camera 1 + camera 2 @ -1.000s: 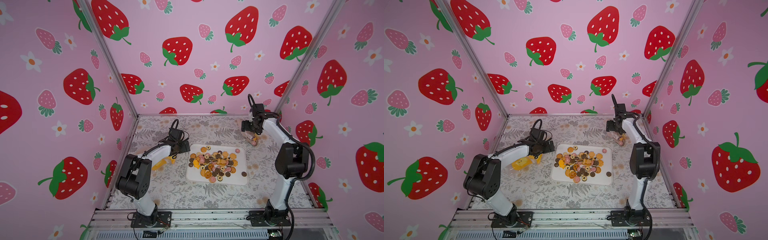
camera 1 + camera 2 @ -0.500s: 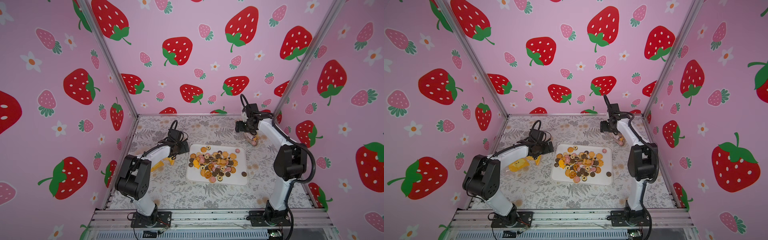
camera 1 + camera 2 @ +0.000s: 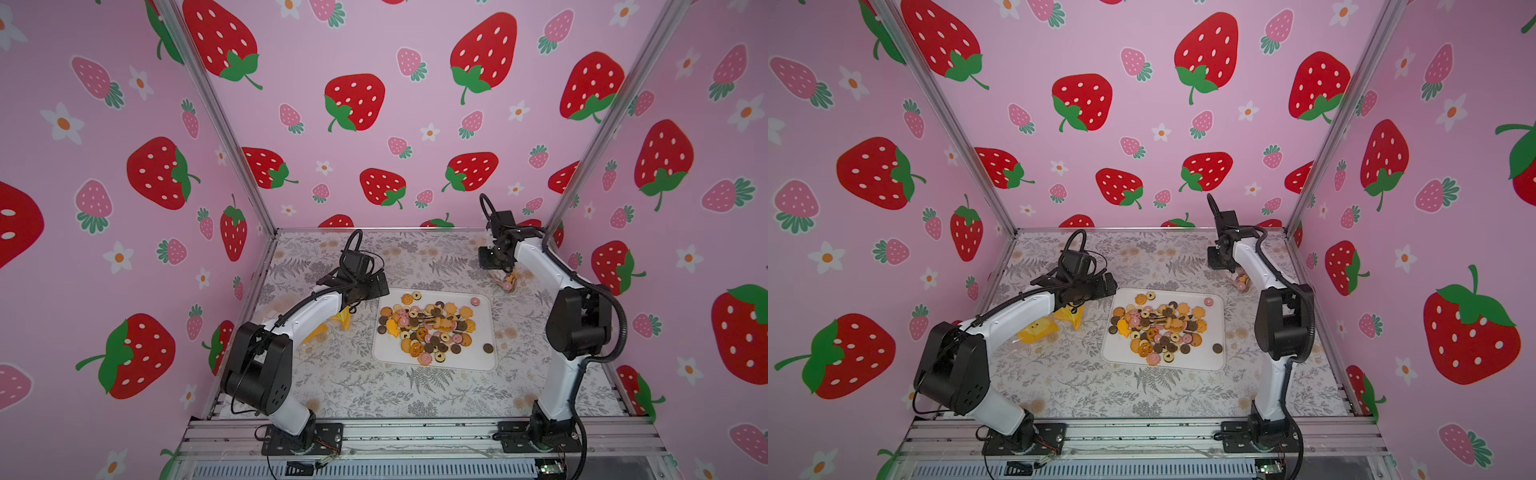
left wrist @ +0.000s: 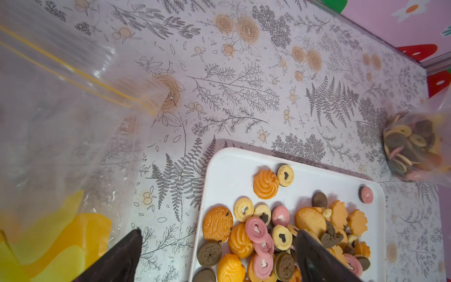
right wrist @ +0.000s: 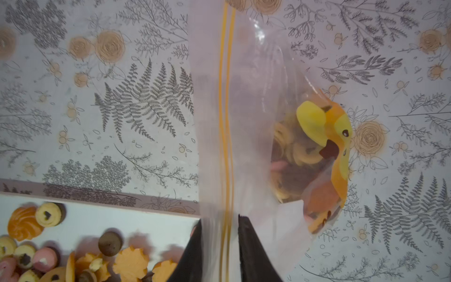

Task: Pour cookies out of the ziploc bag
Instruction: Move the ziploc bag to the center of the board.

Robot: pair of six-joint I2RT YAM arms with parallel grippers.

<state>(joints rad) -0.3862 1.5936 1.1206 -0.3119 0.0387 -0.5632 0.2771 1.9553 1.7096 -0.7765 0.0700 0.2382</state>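
No legible text, label, brand or number in any view, faint embossed marks on the clear zip bag in the left wrist view too blurred to read, cookies stamped only with heart and flower shapes

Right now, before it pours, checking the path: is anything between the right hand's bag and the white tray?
Nothing visible does. The right hand pinches the ziploc bag by its zip strip beside the tray, bare table between. The open left hand is over the tray's opposite edge.
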